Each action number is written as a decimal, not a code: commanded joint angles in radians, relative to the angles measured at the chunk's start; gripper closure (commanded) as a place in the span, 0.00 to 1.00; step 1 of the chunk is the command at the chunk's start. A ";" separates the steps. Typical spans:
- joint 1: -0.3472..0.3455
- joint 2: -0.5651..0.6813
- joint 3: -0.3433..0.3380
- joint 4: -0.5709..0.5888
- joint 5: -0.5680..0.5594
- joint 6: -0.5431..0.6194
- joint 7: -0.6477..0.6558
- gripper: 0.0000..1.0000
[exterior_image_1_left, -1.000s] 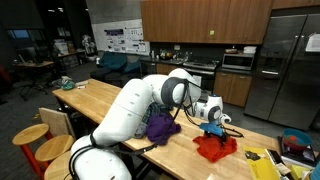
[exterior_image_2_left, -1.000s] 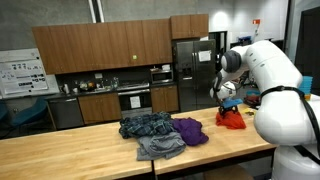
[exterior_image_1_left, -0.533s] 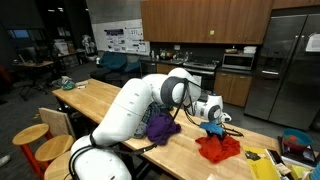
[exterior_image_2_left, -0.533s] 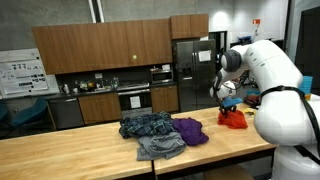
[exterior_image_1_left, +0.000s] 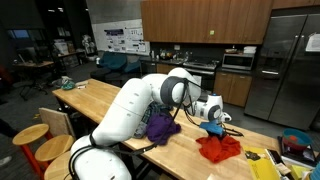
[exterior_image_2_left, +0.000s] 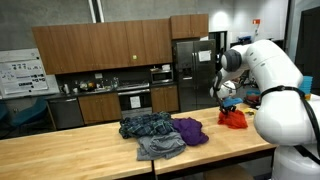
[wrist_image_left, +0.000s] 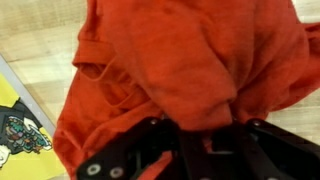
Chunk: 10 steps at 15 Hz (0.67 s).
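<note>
A crumpled red cloth (exterior_image_1_left: 220, 149) lies near the end of the wooden table (exterior_image_1_left: 108, 100); it also shows in the other exterior view (exterior_image_2_left: 234, 120). My gripper (exterior_image_1_left: 213, 127) points down into the top of it, seen too from the other side (exterior_image_2_left: 229, 107). In the wrist view the red cloth (wrist_image_left: 190, 60) fills most of the picture, and a fold of it is bunched between the black fingers (wrist_image_left: 150, 150) of the gripper (wrist_image_left: 205, 132), which is shut on it. The fingertips are buried in the fabric.
A purple cloth (exterior_image_2_left: 191, 130), a dark plaid cloth (exterior_image_2_left: 147, 124) and a grey cloth (exterior_image_2_left: 160, 147) lie in a heap on the table (exterior_image_2_left: 70, 155). A yellow printed sheet (wrist_image_left: 20, 120) lies beside the red cloth. Wooden stools (exterior_image_1_left: 30, 133) stand by the table.
The jaws have drawn together on the top of the red cloth, pinching a fold. The arm has stayed almost in place.
</note>
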 joint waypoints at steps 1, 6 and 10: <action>-0.010 -0.007 0.012 -0.025 -0.001 0.030 0.008 0.96; 0.000 -0.018 0.028 -0.025 -0.002 0.067 -0.001 0.95; 0.004 -0.028 0.067 -0.029 -0.001 0.146 -0.039 0.95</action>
